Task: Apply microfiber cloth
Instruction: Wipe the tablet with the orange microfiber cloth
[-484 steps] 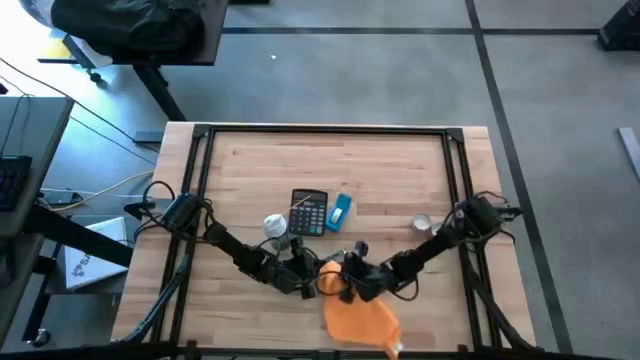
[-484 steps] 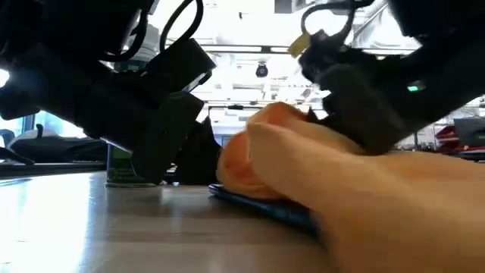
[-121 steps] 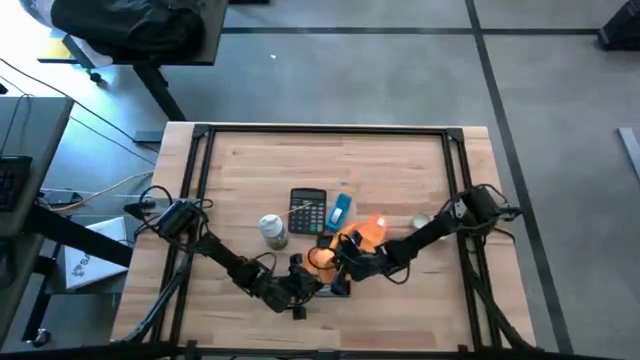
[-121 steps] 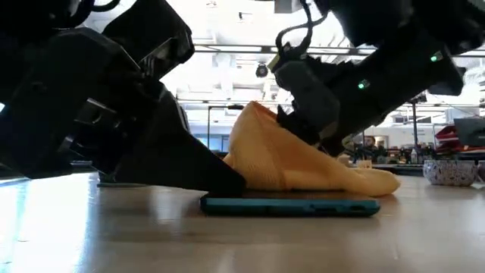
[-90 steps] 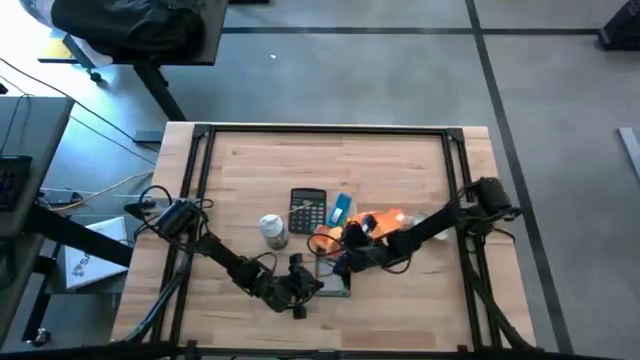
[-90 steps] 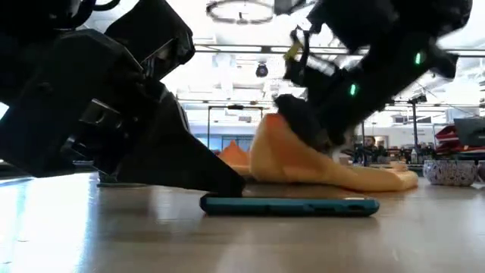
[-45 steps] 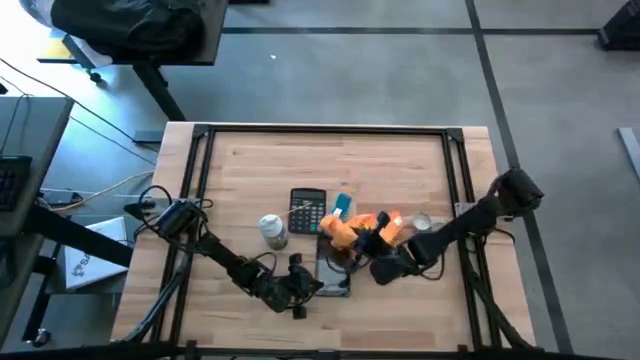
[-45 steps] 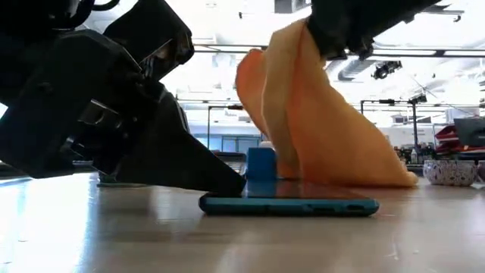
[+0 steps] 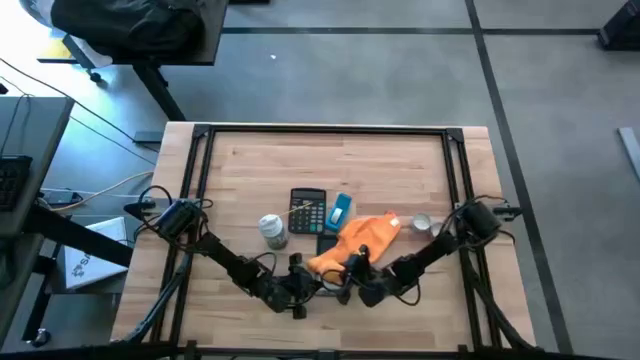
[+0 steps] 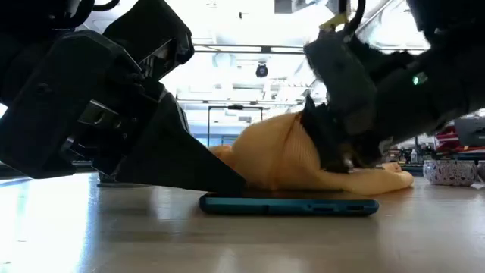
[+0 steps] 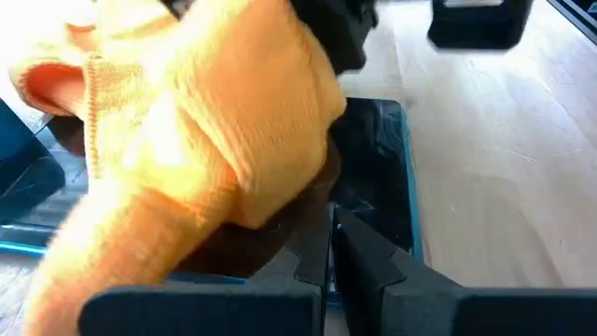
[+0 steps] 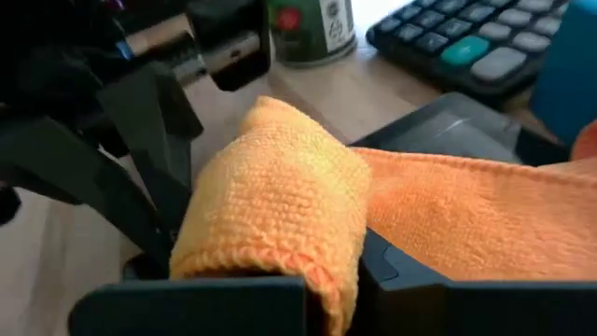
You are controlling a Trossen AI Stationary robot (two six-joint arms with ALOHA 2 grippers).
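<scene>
Hidden under cloth and arms

The microfiber cloth covered most of the dark teal-edged slab near the table's front edge. The right gripper's fingertips were buried in orange folds; the calculator was cut off at the frame edge.

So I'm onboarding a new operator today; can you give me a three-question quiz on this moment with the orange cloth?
1. True or false: the microfiber cloth lies draped over the flat teal-edged device.
2. Which gripper holds the cloth? A) left gripper B) right gripper C) neither
3. Fill in: in the high view, the black calculator sits between the small blue object and the ____.

Key:
1. True; the low view shows it resting on the device.
2. B; the right wrist view shows cloth bunched between its fingers, while the left gripper's shut tips press at the device's edge.
3. Small can.
</scene>
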